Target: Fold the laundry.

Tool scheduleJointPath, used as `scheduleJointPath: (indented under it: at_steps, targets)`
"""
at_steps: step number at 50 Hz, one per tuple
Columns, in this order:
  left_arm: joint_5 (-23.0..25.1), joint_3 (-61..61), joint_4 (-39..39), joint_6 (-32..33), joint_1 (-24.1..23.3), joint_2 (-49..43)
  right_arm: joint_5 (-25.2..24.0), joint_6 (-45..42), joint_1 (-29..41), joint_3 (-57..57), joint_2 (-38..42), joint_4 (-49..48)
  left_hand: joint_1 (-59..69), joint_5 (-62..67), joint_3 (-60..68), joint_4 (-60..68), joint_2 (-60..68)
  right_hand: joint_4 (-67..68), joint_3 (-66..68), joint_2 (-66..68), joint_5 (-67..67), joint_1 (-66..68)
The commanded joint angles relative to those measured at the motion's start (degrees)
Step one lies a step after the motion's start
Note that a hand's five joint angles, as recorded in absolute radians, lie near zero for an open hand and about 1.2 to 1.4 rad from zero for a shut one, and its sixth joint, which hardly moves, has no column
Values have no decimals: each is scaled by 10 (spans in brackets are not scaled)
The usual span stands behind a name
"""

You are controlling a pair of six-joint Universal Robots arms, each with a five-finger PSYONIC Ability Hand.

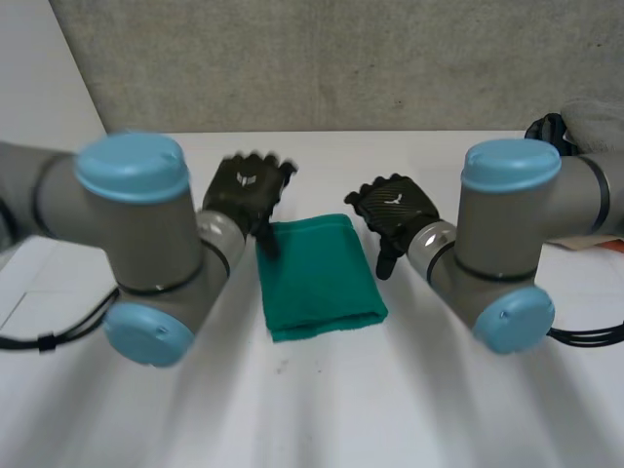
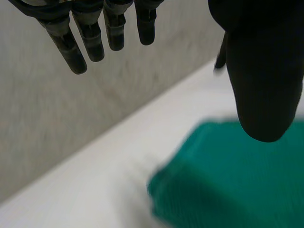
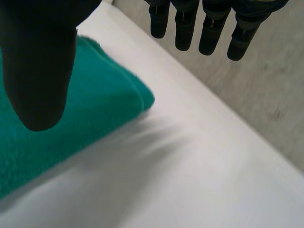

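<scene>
A green cloth [image 1: 317,275], folded into a narrow rectangle, lies flat on the white table [image 1: 322,409] between my two arms. My left hand [image 1: 246,190] hovers at the cloth's far left corner, fingers straight and spread, holding nothing. My right hand [image 1: 394,212] hangs just off the cloth's far right corner, also open and empty. In the left wrist view the fingers [image 2: 90,38] and thumb [image 2: 263,80] stand apart above the cloth [image 2: 228,180]. The right wrist view has the thumb [image 3: 40,66] over the cloth [image 3: 80,114] and the fingers [image 3: 209,28] beyond its corner.
A grey wall [image 1: 322,63] runs along the far edge of the table. At the far right lies a pile of clothes. Bare table surface stretches in front of the cloth.
</scene>
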Motion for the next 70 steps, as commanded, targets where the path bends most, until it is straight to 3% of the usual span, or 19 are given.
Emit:
scheduleJointPath:
  at_steps: [1, 2, 6, 9, 21, 30, 33, 37, 39, 46, 59, 66, 70]
  targets:
    - [150, 27, -2, -3, 20, 39, 4, -33, 68, 102, -30, -81, -6, -25, -20, -13, -16, 28, 26, 28, 19, 48]
    - [194, 31, -4, -3, 20, 39, 4, -34, 72, 109, -28, -84, -6, -25, -20, -13, -16, 28, 26, 28, 19, 48]
    - [282, 33, -14, -7, 26, 40, 4, -35, 81, 129, -9, -102, -6, -25, -20, -13, -16, 28, 26, 28, 19, 48]
    - [316, 34, -30, -10, 33, 39, 6, -37, 81, 130, 13, -125, -6, -25, -20, -13, -16, 31, 29, 31, 22, 51]
    - [320, 27, -40, -12, 33, 33, 1, -38, 80, 105, 63, -187, -6, -25, -20, -13, -16, 117, 115, 117, 108, 137]
    - [319, 27, -40, -13, 34, 32, -1, -45, 79, 91, 84, -214, -6, -25, -20, -13, -16, 290, 288, 290, 281, 310]
    - [320, 27, -40, -13, 34, 32, -1, -50, 79, 91, 85, -224, -6, -25, -20, -13, -16, 292, 290, 292, 283, 312]
    - [320, 27, -40, -14, 34, 32, -3, -56, 79, 90, 91, -237, -4, -24, -18, -12, -14, 450, 447, 450, 441, 469]
    - [320, 27, -40, -14, 34, 32, -2, -57, 79, 85, 91, -244, -6, -25, -20, -13, -16, 647, 645, 648, 639, 667]
    - [319, 28, -39, -13, 35, 40, 15, -49, 66, 37, 65, -280, -6, -25, -20, -13, -16, 648, 646, 648, 639, 668]
    - [304, 33, -34, -46, 56, 103, 15, 4, -119, -73, -50, -383, -4, -24, -18, -12, -14, 648, 646, 648, 639, 668]
    - [304, 17, -34, -50, 53, 107, -47, 75, -263, -92, -63, -395, -4, -24, -18, -12, -14, 648, 646, 648, 639, 668]
    - [305, 4, -33, -49, 53, 107, -107, 124, -347, -92, -49, -401, -4, -24, -18, -12, -14, 648, 646, 648, 639, 668]
